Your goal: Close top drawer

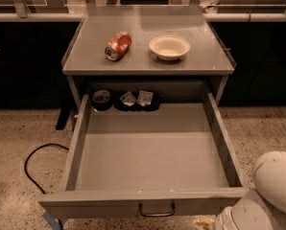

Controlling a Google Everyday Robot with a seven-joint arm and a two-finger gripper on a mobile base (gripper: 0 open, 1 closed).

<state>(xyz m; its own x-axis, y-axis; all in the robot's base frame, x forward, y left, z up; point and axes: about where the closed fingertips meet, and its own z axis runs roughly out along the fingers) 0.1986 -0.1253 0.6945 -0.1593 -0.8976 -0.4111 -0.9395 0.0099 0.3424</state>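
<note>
The top drawer point(152, 152) of a grey metal cabinet stands pulled far out toward me. Its flat front panel point(109, 207) is at the bottom of the camera view, with a small dark wire handle point(156, 210) at its middle. At the back of the drawer sit a dark round cup point(101, 98) and two small packets point(128, 98) on a dark tray. My white arm point(272, 186) fills the bottom right corner. My gripper point(202, 222) shows only as a tan tip just below the front panel, right of the handle.
On the cabinet top point(85, 56) lie a crushed red can point(118, 45) and a white bowl point(169, 47). A black cable point(32, 162) loops on the speckled floor at the left. Dark counters run behind the cabinet.
</note>
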